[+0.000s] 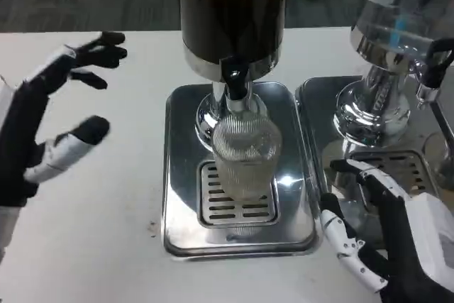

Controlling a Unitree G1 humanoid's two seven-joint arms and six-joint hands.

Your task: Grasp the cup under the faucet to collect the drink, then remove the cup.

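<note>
Our left hand (50, 129) hovers with fingers spread apart, holding nothing, well left of the cup (245, 157). Our right hand (394, 235), fingers also apart, sits near the tray's (181, 175) right edge. The ribbed clear cup stands on the tray's grate beneath the faucet (235, 79) of the dark dispenser (233, 8). A second dispenser (394, 40) stands rightward.

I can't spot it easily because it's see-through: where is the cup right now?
In the head view, the cup stands mid-picture on the grated drip tray, directly under the dark dispenser's faucet, between the two robot hands and touched by neither.
</note>
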